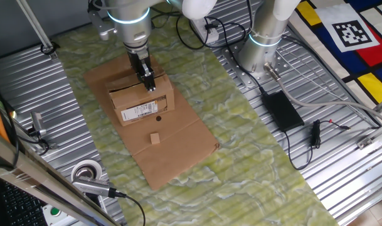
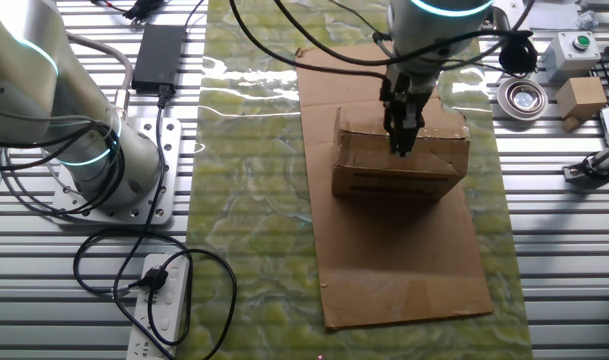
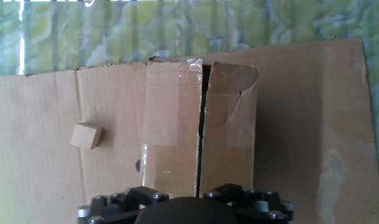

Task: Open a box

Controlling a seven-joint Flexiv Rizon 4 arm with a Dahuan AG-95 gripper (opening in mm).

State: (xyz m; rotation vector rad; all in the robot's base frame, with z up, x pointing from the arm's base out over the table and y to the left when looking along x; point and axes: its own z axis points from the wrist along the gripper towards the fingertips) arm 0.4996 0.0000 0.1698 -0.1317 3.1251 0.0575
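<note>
End effector [image 1: 149,85] hangs directly over the box [image 1: 142,103] at mid-frame, above its lengthwise flap seam; it is open, though how wide cannot be told.

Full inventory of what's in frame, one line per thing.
box: 1, brown, flaps shut, on the sheet
sheet: 1, brown cardboard, flat on the mat
mat: 1, green, over the table
small block: 1, tan, on the sheet by the box
tape roll: 1, silver-white, table edge
power brick: 1, black, beside the mat
power strip: 1, white, beside the mat
second arm base: 1, white-grey, bolted to the table
gripper: 1, black, at the box top, open
</note>
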